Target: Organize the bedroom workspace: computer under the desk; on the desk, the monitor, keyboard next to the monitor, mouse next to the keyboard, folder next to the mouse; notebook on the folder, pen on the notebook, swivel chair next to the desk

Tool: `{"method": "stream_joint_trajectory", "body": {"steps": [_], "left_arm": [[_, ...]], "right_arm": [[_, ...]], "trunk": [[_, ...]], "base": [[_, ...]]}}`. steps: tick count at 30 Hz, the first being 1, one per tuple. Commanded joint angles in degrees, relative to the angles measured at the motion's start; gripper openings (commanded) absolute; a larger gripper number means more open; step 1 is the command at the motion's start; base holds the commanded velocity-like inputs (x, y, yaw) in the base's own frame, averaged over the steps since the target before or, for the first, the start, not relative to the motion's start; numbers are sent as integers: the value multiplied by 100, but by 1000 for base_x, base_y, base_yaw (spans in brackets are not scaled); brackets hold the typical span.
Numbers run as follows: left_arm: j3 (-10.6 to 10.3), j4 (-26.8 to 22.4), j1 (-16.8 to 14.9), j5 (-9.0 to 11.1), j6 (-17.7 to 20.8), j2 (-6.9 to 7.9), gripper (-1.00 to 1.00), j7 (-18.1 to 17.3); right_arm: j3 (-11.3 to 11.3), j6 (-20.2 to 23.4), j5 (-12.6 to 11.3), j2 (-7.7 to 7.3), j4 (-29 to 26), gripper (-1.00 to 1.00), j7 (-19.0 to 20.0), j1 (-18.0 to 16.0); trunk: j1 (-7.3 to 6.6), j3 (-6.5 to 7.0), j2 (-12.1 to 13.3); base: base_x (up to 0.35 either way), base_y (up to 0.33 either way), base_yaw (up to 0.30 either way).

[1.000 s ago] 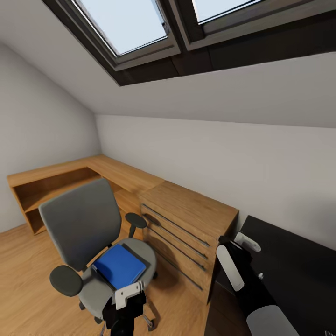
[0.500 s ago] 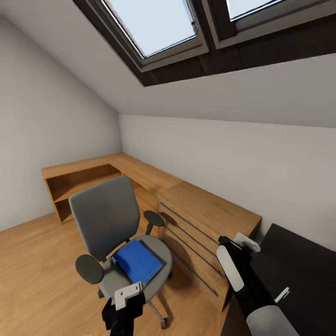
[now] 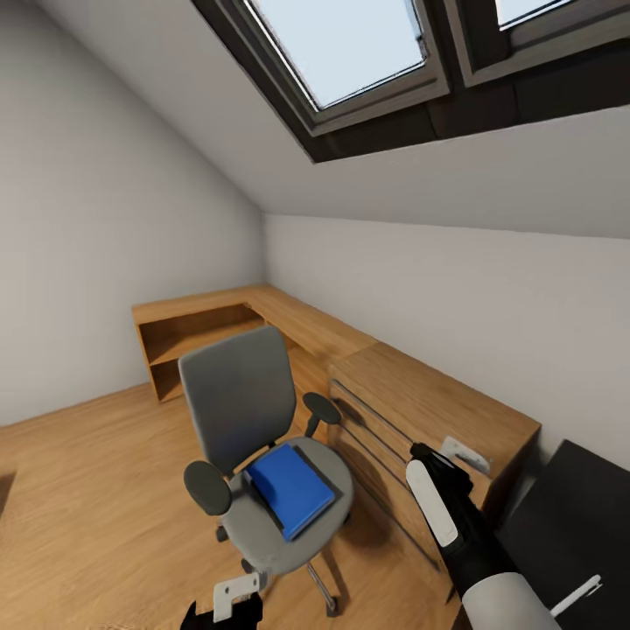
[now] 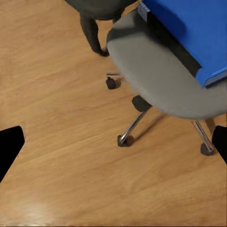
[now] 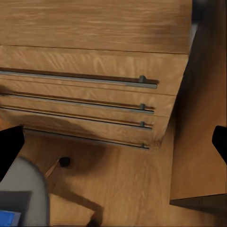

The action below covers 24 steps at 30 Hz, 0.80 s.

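Left gripper (image 4: 113, 142): high over the floor, fingers spread wide, gripping nothing
Right gripper (image 5: 113, 142): fingers wide apart, empty, facing the wooden cabinet (image 5: 94, 80)
Pen (image 3: 575, 595): lying on the black desk (image 3: 577, 516)
Folder (image 3: 290, 488): flat on the swivel chair (image 3: 254, 437) seat, not yet moved to desk
Chair: out on the floor, well apart from desk; most steps seemingly left
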Motion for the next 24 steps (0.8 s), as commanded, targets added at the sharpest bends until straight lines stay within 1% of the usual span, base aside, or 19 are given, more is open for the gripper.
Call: {"method": "stream_joint_trajectory", "body": {"steps": [1,4,5,7,8,11,12,13,14,15,17,18,21,22,24], "left_arm": [[-26,195,-10,12,46,2,100,37],[-32,516,-10,14,40,-3,100,29],[-33,735,-10,17,35,-5,100,20],[-35,950,-10,19,25,-6,100,13],[-34,1166,-10,20,-13,-7,100,-16],[-27,1514,-10,21,-160,-8,100,-161],[-21,1640,-10,21,-239,-8,100,-248],[-7,1901,-10,24,-429,-8,100,-477],[-1,2036,-10,24,-535,-8,100,-611],[26,2548,-10,23,-929,1,100,-1139],[75,2763,-10,25,-1070,9,100,-1351],[182,2926,-10,27,-1165,15,100,-1512],[466,3076,-10,29,-1255,21,100,-1665],[745,3133,-10,29,-1293,23,100,-1727],[1090,3169,-10,30,-1318,27,100,-1774]], "right_arm": [[3,46,-17,-3,-11,100,-39,-3],[1,46,-17,-3,-11,100,-42,-3],[0,46,-17,-3,-11,100,-46,-3],[0,46,-17,-3,-11,100,-49,-3],[0,45,-14,-3,-11,100,-51,-3],[-1,46,-11,-3,-11,100,-52,-3],[-1,46,-10,-3,-11,100,-52,-3],[-1,46,-11,-3,-11,100,-53,-3],[-1,46,-12,-3,-11,100,-53,-3],[-5,46,-15,-3,-11,100,-52,-3],[-7,43,-16,-3,-11,100,-46,-3],[-8,41,-16,-3,-8,100,-34,-3],[-3,33,-16,-3,16,100,-22,-3],[4,20,-16,-3,56,100,-18,-3],[10,-7,-17,-1,107,100,-15,-3]], "trunk": [[0,-7,-5],[0,-7,-5],[0,-7,-5],[0,-7,-5],[0,-7,-5],[0,-7,-5],[0,-7,-5],[0,-7,-5],[0,-7,-5],[0,-7,-5],[0,-7,-5],[0,-7,-5],[0,-7,-5],[0,-7,-5],[0,-7,-5]], "base": [[-12,0,277],[-8,0,277],[-4,0,277],[-3,0,277],[-2,0,277],[-1,0,277],[-1,0,277],[0,0,277],[0,0,277],[0,0,277],[0,0,277],[0,0,277],[0,0,277],[0,0,277],[0,0,277]]}}
